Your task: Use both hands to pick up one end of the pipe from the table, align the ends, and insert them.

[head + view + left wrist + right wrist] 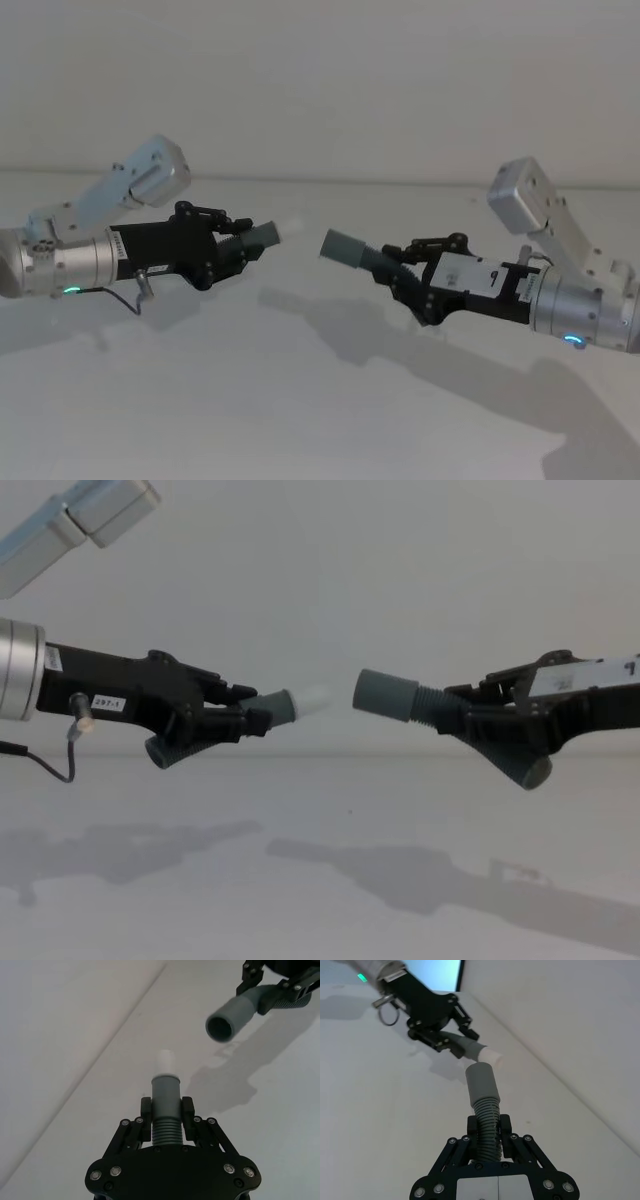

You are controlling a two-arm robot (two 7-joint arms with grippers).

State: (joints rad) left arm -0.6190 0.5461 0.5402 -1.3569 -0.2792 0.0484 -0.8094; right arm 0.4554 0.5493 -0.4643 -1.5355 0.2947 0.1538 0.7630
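Observation:
Both pipe pieces hang in the air above the white table (300, 400). My left gripper (232, 243) is shut on the ribbed piece with the whitish tip (312, 698), seen close up as a grey collar (166, 1091) between the fingers. My right gripper (402, 272) is shut on the ribbed part of the other piece, whose wide grey cuff (385, 694) points left. In the chest view, tip and cuff face each other at about the same height, a short gap apart. In the right wrist view the cuff (481, 1082) sits just below the tip (492, 1056). The cuff's open mouth (221, 1028) faces the left wrist camera.
A white wall (320, 90) rises behind the table's far edge. Shadows of both arms lie on the surface below them. A thin cable loop (50, 765) hangs under the left arm. A bright bluish panel (432, 975) stands behind the left arm.

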